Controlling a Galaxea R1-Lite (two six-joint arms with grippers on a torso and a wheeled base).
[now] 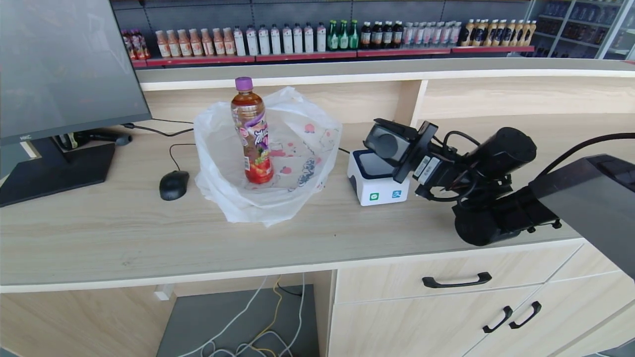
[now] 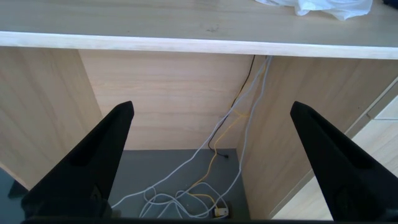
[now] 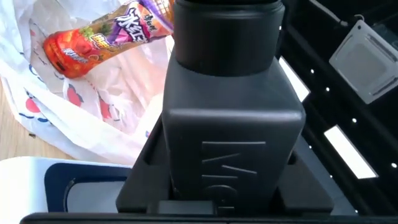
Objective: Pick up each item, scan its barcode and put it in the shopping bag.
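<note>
Seeing the right arm come in from the right over the wood-grain counter (image 1: pixel 124 233), wrist about level over the barcode scanner (image 1: pixel 378 191). The right gripper (image 1: pixel 414 148) is clamped on a black bottle (image 1: pixel 386 143), held just above the scanner's slanted top window; we can't tell whether they touch. The left arm sits a little higher than the counter's front edge. The left gripper (image 2: pixel 211 104) has its fingers spread wide with nothing between them, facing the kneehole where loose white and yellow cables (image 2: pixel 205 186) lie on grey floor. The black bottle is matte plastic with a square-shouldered body, a round cap and raised lettering on one face; from the right wrist it hides most of the scanner, a glossy white cube. The shopping bag (image 1: pixel 307 163) is thin, crinkled white plastic with small red prints, slumped open just left of the scanner. A tea bottle (image 1: pixel 253 134) stands upright in the middle of the bag: clear plastic, reddish-brown drink, purple cap, colourful wrap label. Left of the bag are a black mouse (image 1: pixel 173 185) and a monitor (image 1: pixel 64 64) on a flat black stand. Drawers (image 1: pixel 456 281) with black handles sit under the right arm, and a shelf (image 1: pixel 322 37) of bottles runs behind the counter.
</note>
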